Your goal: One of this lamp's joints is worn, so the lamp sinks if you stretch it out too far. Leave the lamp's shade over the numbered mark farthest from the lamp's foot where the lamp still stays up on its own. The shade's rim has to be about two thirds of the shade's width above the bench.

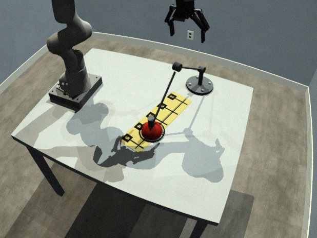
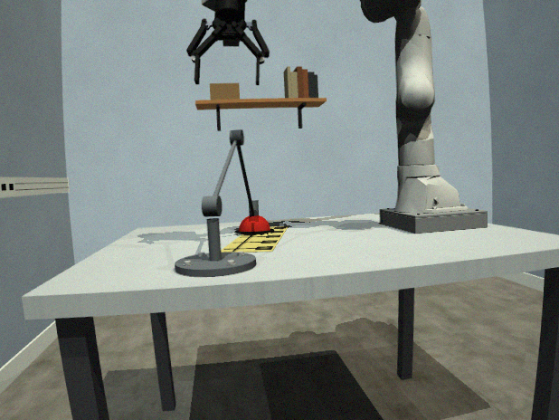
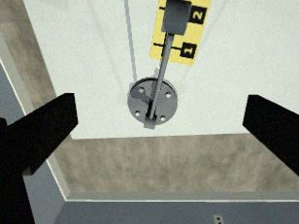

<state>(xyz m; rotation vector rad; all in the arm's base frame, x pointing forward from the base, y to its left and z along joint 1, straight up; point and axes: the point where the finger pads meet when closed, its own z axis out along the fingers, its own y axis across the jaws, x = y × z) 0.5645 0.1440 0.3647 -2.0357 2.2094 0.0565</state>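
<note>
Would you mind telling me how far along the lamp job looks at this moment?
Nothing looks done yet: the red dome lamp shade sits right down on the yellow numbered strip, near its far marks, rather than raised. In hand: the black hand hangs open and empty, high above the lamp's grey elbow joint. Left: grasp the lamp, lift the shade to height, find the farthest mark where it holds.
</note>
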